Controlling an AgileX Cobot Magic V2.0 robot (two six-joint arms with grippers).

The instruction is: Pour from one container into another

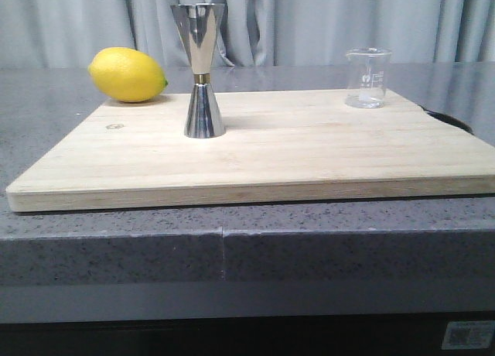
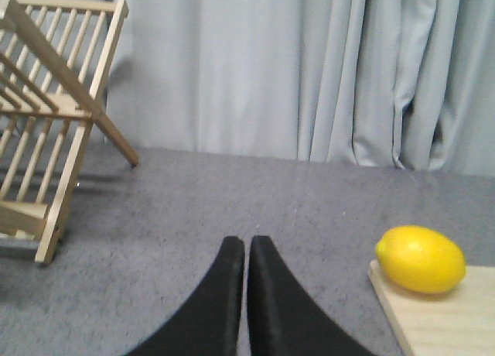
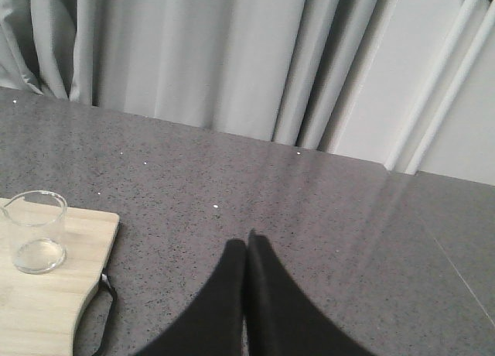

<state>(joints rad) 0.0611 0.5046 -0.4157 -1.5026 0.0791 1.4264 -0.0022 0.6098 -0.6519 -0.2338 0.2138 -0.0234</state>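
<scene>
A small clear glass beaker (image 1: 366,78) with white marks stands upright at the far right corner of the wooden cutting board (image 1: 309,155); the right wrist view shows the beaker (image 3: 34,232) on the board's corner too. The tall polished steel jigger (image 1: 203,70) stands upright on the board left of centre. Neither gripper shows in the front view. My left gripper (image 2: 247,243) is shut over bare grey counter, off the board's left side. My right gripper (image 3: 246,242) is shut over bare counter, right of the beaker and apart from it.
A yellow lemon (image 1: 128,75) lies at the board's far left corner, seen as the lemon (image 2: 420,259) in the left wrist view. A wooden dish rack (image 2: 46,131) stands on the counter further left. A black strap (image 3: 107,294) hangs off the board's right edge. Grey curtains hang behind.
</scene>
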